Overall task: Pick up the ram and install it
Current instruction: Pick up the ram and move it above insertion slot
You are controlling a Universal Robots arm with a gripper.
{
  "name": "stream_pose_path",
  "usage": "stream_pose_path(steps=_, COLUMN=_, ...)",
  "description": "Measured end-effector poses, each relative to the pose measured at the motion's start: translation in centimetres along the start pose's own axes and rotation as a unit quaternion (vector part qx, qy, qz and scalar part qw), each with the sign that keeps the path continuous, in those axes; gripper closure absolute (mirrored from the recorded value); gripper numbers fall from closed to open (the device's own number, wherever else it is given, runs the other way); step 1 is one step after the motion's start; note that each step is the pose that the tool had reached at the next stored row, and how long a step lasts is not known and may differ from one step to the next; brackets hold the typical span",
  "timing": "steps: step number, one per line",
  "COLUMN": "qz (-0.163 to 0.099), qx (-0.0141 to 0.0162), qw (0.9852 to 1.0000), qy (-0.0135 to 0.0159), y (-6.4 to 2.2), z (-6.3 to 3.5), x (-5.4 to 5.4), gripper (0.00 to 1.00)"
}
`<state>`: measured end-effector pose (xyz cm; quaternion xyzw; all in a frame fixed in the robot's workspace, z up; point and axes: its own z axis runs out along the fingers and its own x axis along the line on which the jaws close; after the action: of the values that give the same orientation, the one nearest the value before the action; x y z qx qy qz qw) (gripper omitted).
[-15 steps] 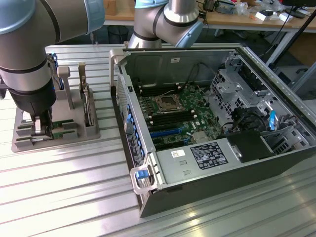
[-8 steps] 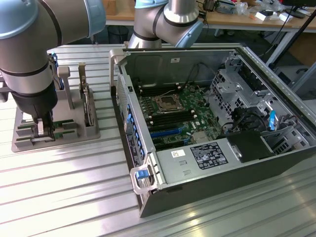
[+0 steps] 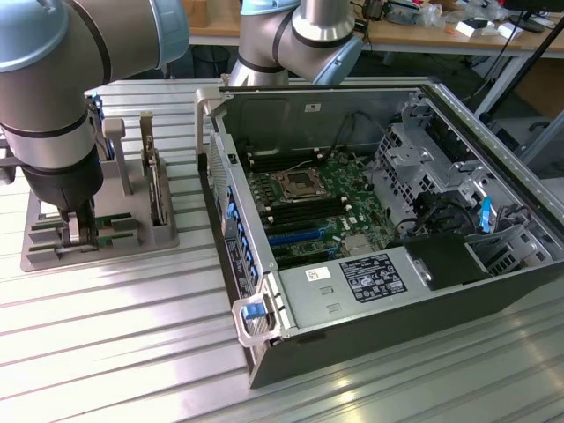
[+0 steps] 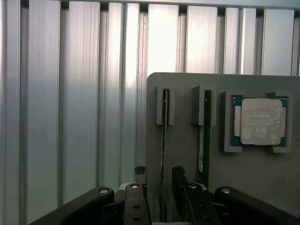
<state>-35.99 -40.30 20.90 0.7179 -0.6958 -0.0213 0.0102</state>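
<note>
Although the jaws are released and stand spread on either side of it, they do not clasp the ram (image 4: 164,140). A gap shows between each inner face and the board. The ram stands on its long edge in the grey holder's (image 4: 187,159) outermost slot, along the holder's edge that borders the bare slatted desk (image 4: 79,117). A second stick (image 4: 205,136) stands in the neighbouring slot, and the processor chip (image 4: 260,121) lies in its pocket beyond that.

I judge the ram light and stiff along its length, but thin and fragile. It should be pinched across its flat faces near the middle of the free upper edge. The grip should be firm enough not to slip, yet gentle on the chips, and kept off the contact edge.

Much is hidden. The end of the ram nearest the jaws is cut off. Its contact edge sits down in the slot, and no label can be made out on it. In the exterior view the arm (image 3: 53,132) covers the stick. The computer case (image 3: 493,291) lies open on the exterior view's right, but the memory latches on its motherboard (image 3: 326,207) are too small to tell.
</note>
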Motion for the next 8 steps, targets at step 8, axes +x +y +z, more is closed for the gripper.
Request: stream_pose_path(steps=8, qz=0.0, qx=0.0, qw=1.0, qy=0.0, y=0.0, z=0.0, x=0.0, gripper=0.88)
